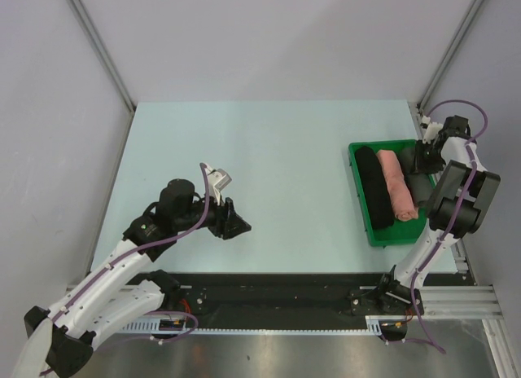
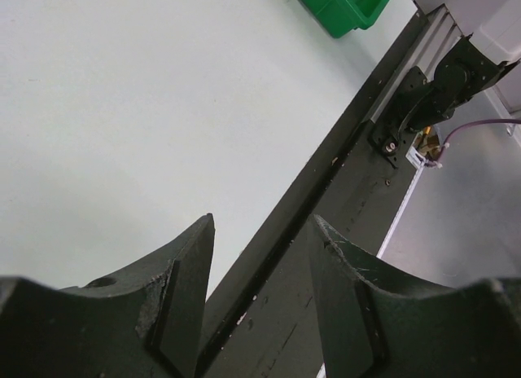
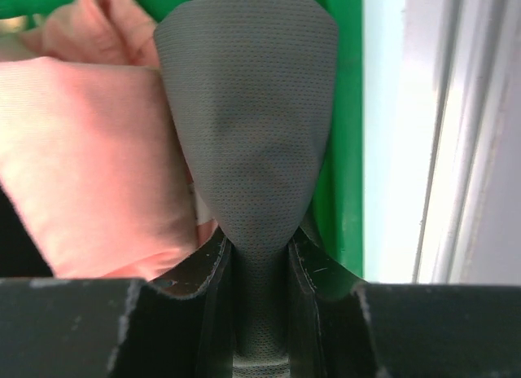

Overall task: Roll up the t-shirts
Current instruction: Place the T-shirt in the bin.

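Note:
Three rolled t-shirts lie side by side in the green tray [image 1: 361,200] at the right: a black one [image 1: 374,186] on the left, a salmon pink one [image 1: 396,185] in the middle, a charcoal grey one [image 1: 420,185] on the right. My right gripper [image 1: 426,154] is over the tray's far right end. In the right wrist view it is shut on the grey t-shirt [image 3: 248,125], with the pink t-shirt [image 3: 89,150] beside it. My left gripper [image 1: 232,223] is open and empty over the table at the left, and its fingers [image 2: 183,288] hold nothing.
The black rail [image 1: 285,292] runs along the table's near edge. The tray's corner [image 2: 342,5] shows far off in the left wrist view. Grey walls stand to the left, right and back.

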You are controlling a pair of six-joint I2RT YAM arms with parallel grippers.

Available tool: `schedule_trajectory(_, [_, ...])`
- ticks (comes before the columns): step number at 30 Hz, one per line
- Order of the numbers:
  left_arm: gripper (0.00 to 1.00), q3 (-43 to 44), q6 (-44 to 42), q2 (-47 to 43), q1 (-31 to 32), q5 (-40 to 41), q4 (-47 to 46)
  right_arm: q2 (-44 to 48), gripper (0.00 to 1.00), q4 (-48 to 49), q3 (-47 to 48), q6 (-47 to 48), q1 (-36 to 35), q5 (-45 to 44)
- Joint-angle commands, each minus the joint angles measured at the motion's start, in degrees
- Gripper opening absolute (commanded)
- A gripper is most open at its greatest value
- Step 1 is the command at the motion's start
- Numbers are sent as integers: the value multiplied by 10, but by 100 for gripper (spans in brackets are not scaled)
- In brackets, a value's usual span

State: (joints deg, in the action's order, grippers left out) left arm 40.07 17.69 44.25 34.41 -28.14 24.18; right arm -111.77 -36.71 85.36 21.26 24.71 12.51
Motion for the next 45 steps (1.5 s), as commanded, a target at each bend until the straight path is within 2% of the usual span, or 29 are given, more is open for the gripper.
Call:
schedule_trajectory(1, [55,-3,-9,-1,-5,6,-6,-4,0,27,1,24,-4,-49])
schedule_trajectory(5, [54,-3,-9,-1,-5,7,-5,-6,0,44,-1,46,-19,-101])
schedule_trajectory(15, [54,-3,-10,-4,-6,18,-3,21,0,131,-54,56,-35,-156])
schedule_trajectory(25, [54,-2,-10,-3,-6,19,-4,39,0,168,-97,44,-22,-131])
schedule_trajectory(26, [54,-2,-10,-2,-6,18,-3,41,3,168,-97,40,-19,-131])
schedule_trajectory(27, [54,-2,-10,-2,-5,19,-3,45,11,170,-97,36,-19,-131])
schedule_trajectory(30, [55,-1,-10,-2,-5,19,-3,58,25,172,-97,26,-15,-114])
schedule_trajectory(39, [64,-2,-9,-7,-6,20,-4,71,52,164,-96,17,-15,-114])
schedule_trajectory(45, [66,-2,-9,-10,-6,19,-5,79,53,157,-91,12,-16,-114])
